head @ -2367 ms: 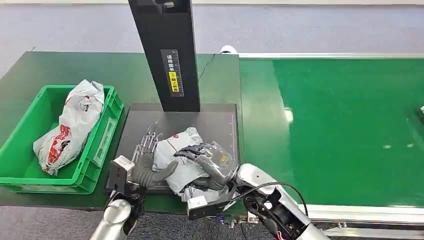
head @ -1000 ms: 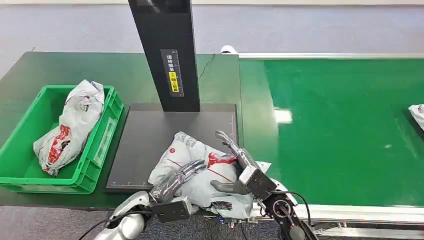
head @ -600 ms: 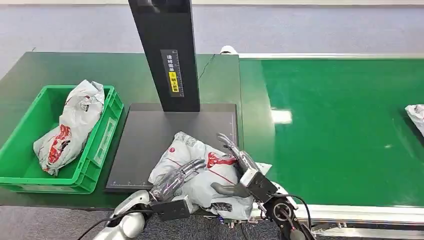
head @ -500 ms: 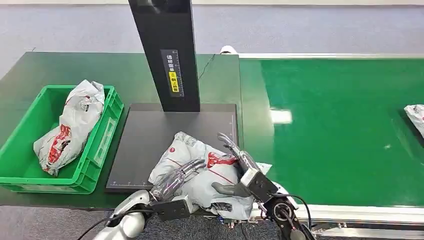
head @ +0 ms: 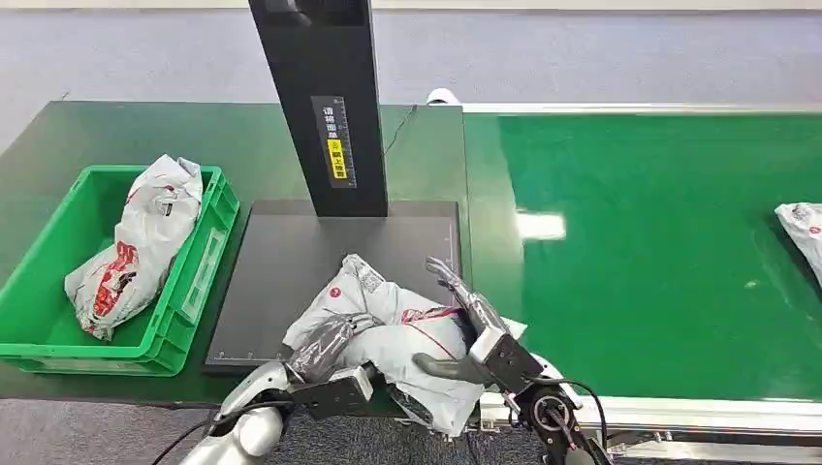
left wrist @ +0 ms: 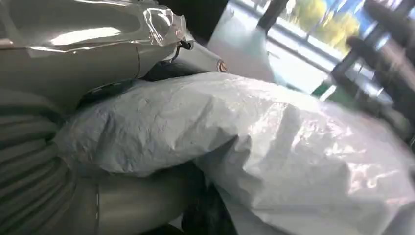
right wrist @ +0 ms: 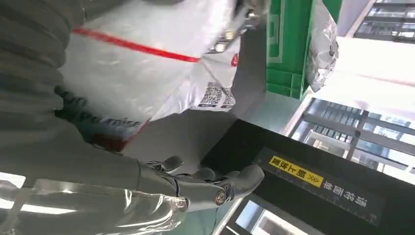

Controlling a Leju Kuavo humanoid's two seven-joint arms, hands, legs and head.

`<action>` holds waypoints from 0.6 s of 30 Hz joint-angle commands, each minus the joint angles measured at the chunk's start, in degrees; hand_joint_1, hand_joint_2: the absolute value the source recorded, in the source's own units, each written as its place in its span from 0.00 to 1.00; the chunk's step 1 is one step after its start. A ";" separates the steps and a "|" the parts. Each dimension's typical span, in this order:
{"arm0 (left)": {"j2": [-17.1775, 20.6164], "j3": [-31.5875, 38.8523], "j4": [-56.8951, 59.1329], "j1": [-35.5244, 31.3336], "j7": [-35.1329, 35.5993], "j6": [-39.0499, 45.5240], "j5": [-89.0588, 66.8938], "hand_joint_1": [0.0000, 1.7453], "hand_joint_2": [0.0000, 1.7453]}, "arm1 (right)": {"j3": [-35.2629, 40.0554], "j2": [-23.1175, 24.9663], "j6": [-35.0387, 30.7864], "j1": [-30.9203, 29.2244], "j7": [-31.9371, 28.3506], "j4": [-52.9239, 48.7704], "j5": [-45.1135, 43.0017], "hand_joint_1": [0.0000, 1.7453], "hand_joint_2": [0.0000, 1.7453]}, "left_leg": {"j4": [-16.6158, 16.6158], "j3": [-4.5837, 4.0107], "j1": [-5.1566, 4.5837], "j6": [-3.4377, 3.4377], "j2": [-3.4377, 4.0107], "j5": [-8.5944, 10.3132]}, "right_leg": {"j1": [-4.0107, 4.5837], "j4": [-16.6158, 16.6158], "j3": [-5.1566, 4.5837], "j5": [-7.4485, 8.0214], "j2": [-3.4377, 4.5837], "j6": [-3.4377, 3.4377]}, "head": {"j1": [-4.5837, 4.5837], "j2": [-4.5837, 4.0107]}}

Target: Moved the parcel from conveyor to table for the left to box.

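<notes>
The grey parcel (head: 388,325) lies on the near edge of the black mat (head: 291,262) on the table (head: 97,126), with the left robot hand (head: 320,347) curled around its near-left side and gripping it, fingertips hidden in the folds. On the parcel's right, the right robot hand (head: 470,320) lies against it with fingers straight and apart, holding nothing. Left of the parcel the green box (head: 184,320) holds another bag (head: 136,242); a further parcel (head: 803,225), cut off by the frame, lies far right on the conveyor (head: 659,242).

Bright even light — glare on the conveyor (head: 543,226), blurred wrist views
</notes>
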 commanded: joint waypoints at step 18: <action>-3.27 9.16 -27.60 9.02 -18.97 37.45 8.97 1.00 1.00 | -0.42 -0.38 -0.10 -0.62 -0.16 0.57 -1.82 0.00 1.00 | 0.06 -0.11 0.04 0.01 0.04 -0.04 | 0.04 0.01 -0.11 -0.02 0.02 -0.01 | -0.02 0.00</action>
